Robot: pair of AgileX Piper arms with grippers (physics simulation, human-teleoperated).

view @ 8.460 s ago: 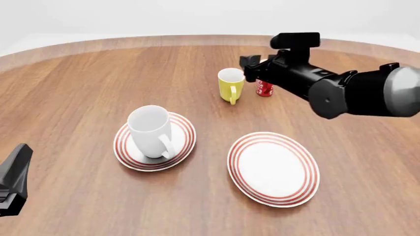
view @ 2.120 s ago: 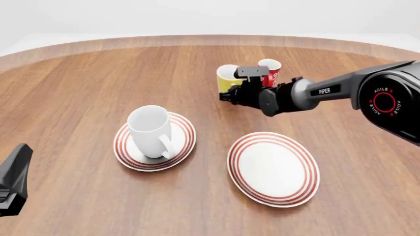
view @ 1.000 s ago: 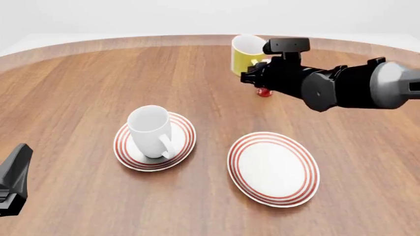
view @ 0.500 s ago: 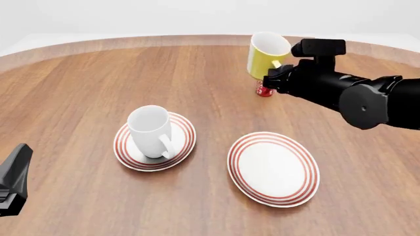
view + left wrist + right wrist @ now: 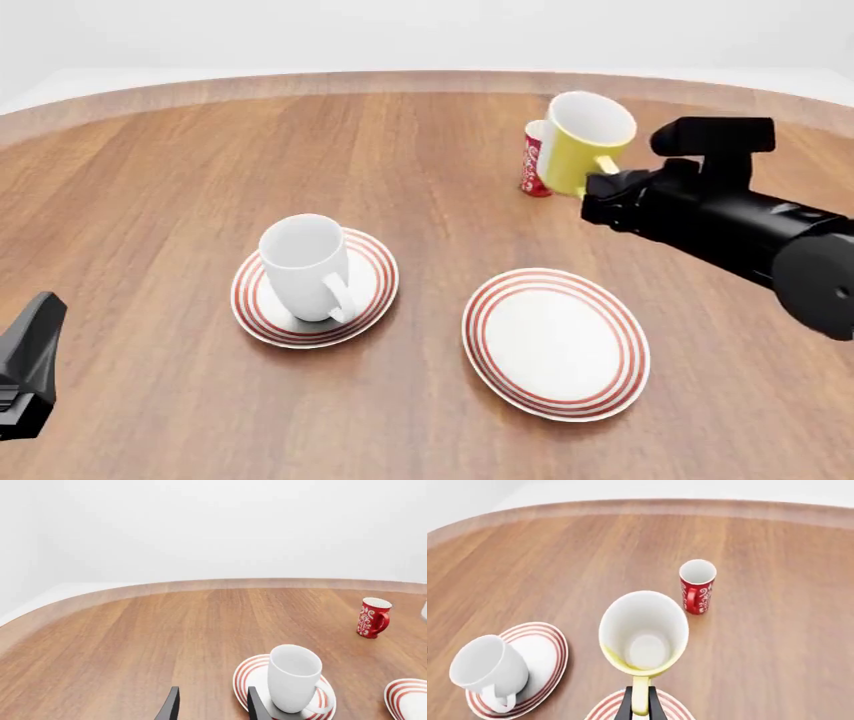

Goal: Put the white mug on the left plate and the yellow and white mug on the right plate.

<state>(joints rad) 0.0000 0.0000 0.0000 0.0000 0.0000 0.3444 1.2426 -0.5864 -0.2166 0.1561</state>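
Yellow and white mug now airborne, rightward.

You have the white mug upright on the left plate, handle toward the camera. Your yellow and white mug is lifted off the table, tilted, held by its handle, beyond the bare right plate.

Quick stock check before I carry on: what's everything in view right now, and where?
white mug: one, white, standing on the left plate
left plate: one, white with red rings, table's left side
right plate: one, white with red rings, bare, table's right side
yellow mug: one, yellow outside, white inside, lifted, tilted
red cup: one, red with white pattern, behind the yellow mug
table: one, brown wood
left hand: black, open, holding nothing
right hand: black, shut on the yellow mug's handle
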